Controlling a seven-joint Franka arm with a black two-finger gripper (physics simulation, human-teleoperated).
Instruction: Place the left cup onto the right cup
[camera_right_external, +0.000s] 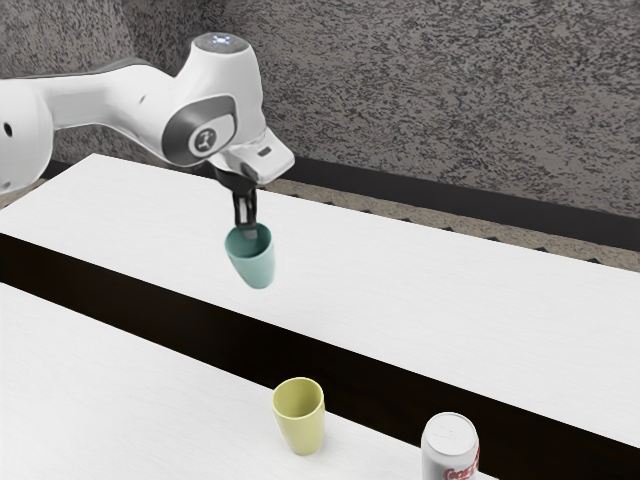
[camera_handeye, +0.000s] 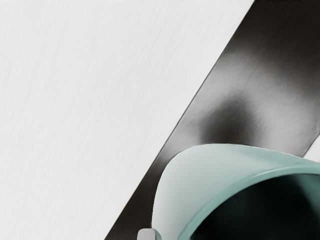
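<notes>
The black gripper (camera_right_external: 244, 222) is clamped on the rim of the teal cup (camera_right_external: 252, 258) and holds it tilted in the air above the far white table (camera_right_external: 450, 290). The yellow cup (camera_right_external: 299, 415) stands upright well apart, on the nearer white surface, near a soda can (camera_right_external: 450, 450).

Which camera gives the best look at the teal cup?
The exterior view: the whole teal cup hangs tilted from the claw, lifted off the table. The wrist view shows part of its rim and outer wall, close up.
</notes>
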